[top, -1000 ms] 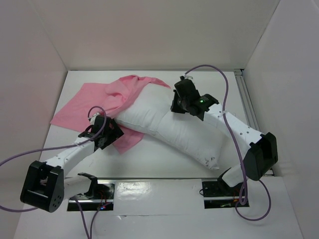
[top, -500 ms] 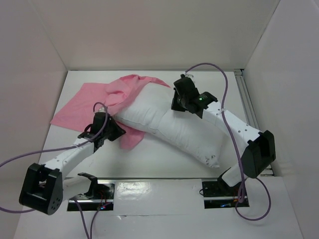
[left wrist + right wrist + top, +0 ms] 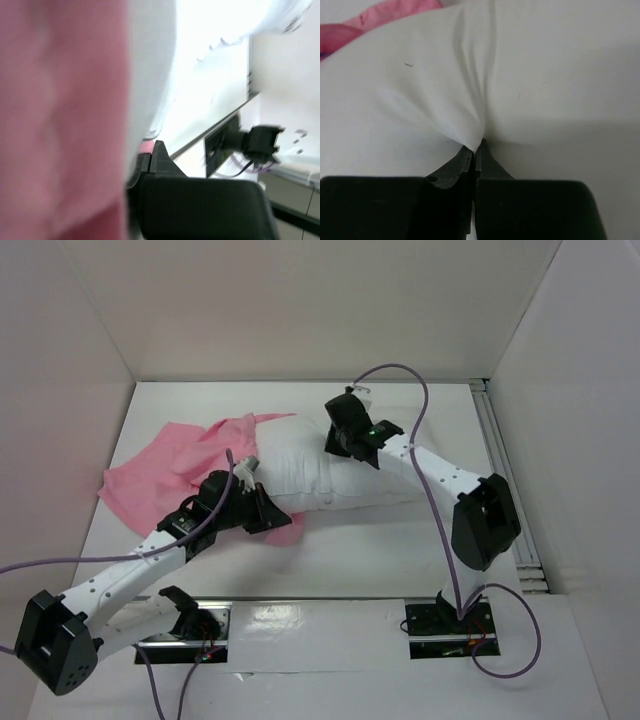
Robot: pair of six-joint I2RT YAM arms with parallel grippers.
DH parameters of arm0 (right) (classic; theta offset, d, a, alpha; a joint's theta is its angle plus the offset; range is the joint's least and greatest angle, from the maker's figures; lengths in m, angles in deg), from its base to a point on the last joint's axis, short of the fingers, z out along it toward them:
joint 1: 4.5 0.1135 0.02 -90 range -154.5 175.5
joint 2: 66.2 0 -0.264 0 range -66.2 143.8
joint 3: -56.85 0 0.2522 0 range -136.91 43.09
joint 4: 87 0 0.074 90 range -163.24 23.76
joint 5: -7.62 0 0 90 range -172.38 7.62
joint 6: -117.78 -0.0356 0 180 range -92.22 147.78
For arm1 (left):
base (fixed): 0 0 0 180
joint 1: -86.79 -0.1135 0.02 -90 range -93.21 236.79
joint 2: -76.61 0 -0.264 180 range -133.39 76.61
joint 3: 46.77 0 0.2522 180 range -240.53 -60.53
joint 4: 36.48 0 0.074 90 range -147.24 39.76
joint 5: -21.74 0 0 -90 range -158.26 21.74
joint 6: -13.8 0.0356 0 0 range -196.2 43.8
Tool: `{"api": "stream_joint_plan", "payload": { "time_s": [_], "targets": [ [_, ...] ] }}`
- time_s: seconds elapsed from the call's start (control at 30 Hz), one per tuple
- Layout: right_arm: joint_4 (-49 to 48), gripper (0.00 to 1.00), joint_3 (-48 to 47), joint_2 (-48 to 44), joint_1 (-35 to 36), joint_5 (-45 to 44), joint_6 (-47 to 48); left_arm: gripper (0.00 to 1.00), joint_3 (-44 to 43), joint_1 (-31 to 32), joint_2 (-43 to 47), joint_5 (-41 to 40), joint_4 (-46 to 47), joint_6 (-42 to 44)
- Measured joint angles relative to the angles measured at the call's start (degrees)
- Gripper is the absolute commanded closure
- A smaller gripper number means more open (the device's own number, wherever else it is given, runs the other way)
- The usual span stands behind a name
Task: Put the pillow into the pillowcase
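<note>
Two arms were on the job in the overhead view. The right arm had its jaws down on the pillow near its 12 o'clock edge. The left arm had its jaws at the pillow's 7 o'clock corner, where a flap of the pillowcase poked out. The pillowcase lay on the surface at the pillow's 9 o'clock, lapped over that end only. Most of the pillow was outside it.

My left wrist view was blurred. Pink pillowcase filled the 9 o'clock half, with white pillow beside it and a sliver of pink at the tip of the left jaws. They were clenched.

In the right wrist view the right jaws were clenched on a thin pleat of the pillow, with pillowcase showing pink at 10 o'clock.

My worry was that pleat. A pinch so shallow could slide out under a push, leaving the pillow where it lay. Satin is slick, too. If the left jaws lost the opening, I judged the pillow would shove the pillowcase along the surface and bunch it instead of going in.
</note>
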Motion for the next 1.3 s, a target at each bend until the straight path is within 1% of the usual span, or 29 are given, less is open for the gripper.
{"api": "stream_joint_plan", "payload": {
  "time_s": [0.13, 0.17, 0.23, 0.27, 0.33, 0.37, 0.4, 0.43, 0.47, 0.5, 0.53, 0.57, 0.6, 0.63, 0.67, 0.7, 0.77, 0.87, 0.9, 0.97, 1.0, 1.07, 1.1, 1.17, 1.2, 1.27, 1.3],
  "targets": [
    [-1.81, 1.0, 1.01, 2.32, 0.61, 0.11, -1.57, 1.0, -0.37, 4.37, -1.6, -1.27, -3.17, -0.02],
    [-2.25, 1.0, 0.96, 2.08, 0.55, -0.04, -1.7, 0.77, -0.92, 5.27, -1.97, -1.84, -4.17, 0.2],
    [-3.15, 1.0, 0.81, 1.62, 0.48, -0.24, -1.7, 0.47, -3.37, 6.82, -3.54, -2.29, -7.45, 1.38],
    [-3.52, 1.0, 0.74, 1.44, 0.48, -0.2, -1.73, 0.17, -5.16, 7.5, -4.46, -2.29, -9.4, 2.34],
    [-3.87, 1.0, 0.79, 1.07, 0.48, 0.57, -1.75, 0.05, -10.16, 9.03, -6.25, -3.02, -14.01, 3.56],
    [-4.15, 1.0, 1.29, 0.48, 0.5, 1.18, -1.79, 0.03, -13.42, 9.75, -6.86, -3.98, -17.0, 4.48],
    [-4.48, 1.0, 1.99, -0.22, 0.5, 1.7, -1.9, 0.04, -16.24, 10.19, -7.04, -4.92, -19.37, 5.62],
    [-4.9, 1.0, 3.32, -1.42, 0.55, 2.38, -2.01, 0.13, -19.06, 10.43, -7.13, -5.97, -21.7, 6.05],
    [-5.05, 1.0, 4.9, -2.78, 0.63, 3.06, -2.21, 0.29, -22.51, 10.51, -7.15, -7.78, -24.59, 6.73],
    [-5.07, 1.0, 6.12, -3.93, 0.7, 3.63, -2.38, 0.64, -25.73, 10.54, -7.19, -9.92, -26.99, 7.06],
    [-5.05, 1.0, 7.15, -4.9, 0.79, 4.04, -2.51, 0.72, -28.83, 10.54, -7.17, -11.85, -28.96, 7.56],
    [-5.05, 1.0, 8.13, -5.88, 0.9, 4.37, -2.6, 0.75, -31.45, 10.51, -7.15, -13.7, -30.86, 8.52],
    [-4.98, 1.0, 8.83, -6.58, 0.96, 4.74, -2.8, 0.72, -33.99, 10.43, -7.15, -16.02, -32.81, 8.61],
    [-4.85, 1.0, 9.2, -7.1, 1.03, 4.98, -2.86, 0.44, -35.91, 10.01, -7.15, -18.14, -34.4, 8.63],
    [-4.85, 1.0, 9.51, -7.58, 1.11, 5.11, -2.99, 0.29, -37.7, 9.53, -7.19, -20.09, -36.26, 8.94],
    [-4.81, 1.0, 9.73, -7.89, 1.16, 5.14, -2.99, 0.22, -39.21, 9.01, -7.45, -22.32, -38.16, 8.68],
    [-4.74, 1.0, 9.92, -8.31, 1.31, 5.16, -2.97, 0.1, -41.72, 7.74, -8.85, -27.02, -41.7, 7.74],
    [-4.42, 1.0, 9.94, -8.48, 1.38, 5.38, -2.91, 0.1, -43.23, 6.93, -12.57, -33.22, -45.07, 6.6],
    [-4.35, 1.0, 9.94, -8.5, 1.38, 5.42, -2.91, 0.12, -43.34, 6.93, -14.21, -35.08, -46.12, 5.97],
    [-4.2, 1.0, 9.94, -8.5, 1.4, 5.55, -2.89, 0.12, -43.43, 6.93, -17.44, -38.45, -48.5, 4.42],
    [-4.09, 1.0, 9.94, -8.5, 1.4, 5.6, -2.89, 0.15, -43.43, 6.93, -18.78, -39.71, -49.64, 3.82],
    [-3.96, 1.0, 9.94, -8.5, 1.4, 5.62, -2.84, 0.15, -43.43, 6.91, -20.96, -42.23, -51.8, 2.27],
    [-3.98, 1.0, 9.94, -8.5, 1.4, 5.64, -2.75, 0.2, -43.43, 6.73, -21.84, -43.43, -52.92, 1.16],
    [-3.98, 1.0, 9.94, -8.5, 1.4, 5.68, -2.6, 0.24, -43.43, 6.6, -22.51, -45.11, -54.05, 0.31],
    [-3.96, 1.0, 9.94, -8.5, 1.4, 5.73, -2.51, 0.31, -43.43, 6.6, -22.64, -45.81, -54.53, -0.33],
    [-3.96, 1.0, 9.94, -8.5, 1.4, 5.79, -2.23, 0.4, -43.47, 6.27, -22.93, -47.04, -55.17, -0.85],
    [-3.96, 1.0, 9.94, -8.5, 1.4, 5.84, -2.12, 0.48, -43.74, 6.03, -23.28, -47.63, -55.71, -0.9]
  ]
}}
